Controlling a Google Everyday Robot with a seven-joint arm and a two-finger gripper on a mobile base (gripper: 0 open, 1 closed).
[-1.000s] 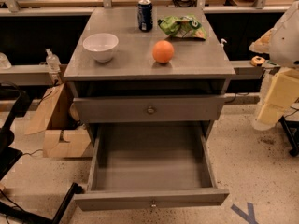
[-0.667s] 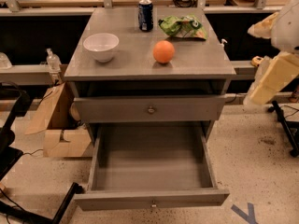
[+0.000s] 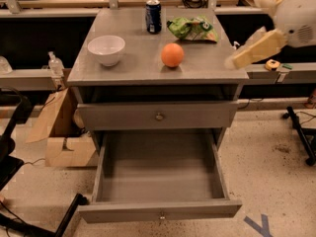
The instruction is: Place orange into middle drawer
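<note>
The orange (image 3: 172, 55) sits on the grey cabinet top, right of centre. The middle drawer (image 3: 158, 169) is pulled wide open below, and its flat floor is bare. A small round knob (image 3: 161, 215) shows on its front panel. My gripper (image 3: 249, 50), a cream-coloured shape on the white arm (image 3: 296, 14), hangs above the right edge of the cabinet top. It is to the right of the orange and apart from it, holding nothing that I can see.
A white bowl (image 3: 106, 49), a blue can (image 3: 153, 16) and a green snack bag (image 3: 192, 27) share the cabinet top. A shut drawer front (image 3: 158, 115) sits above the open one. A cardboard box (image 3: 61, 132) stands left and a black stand (image 3: 301, 132) right.
My arm and gripper have swung up and to the left, from beside the cabinet's right side to above its top right edge. The orange and drawer have not moved.
</note>
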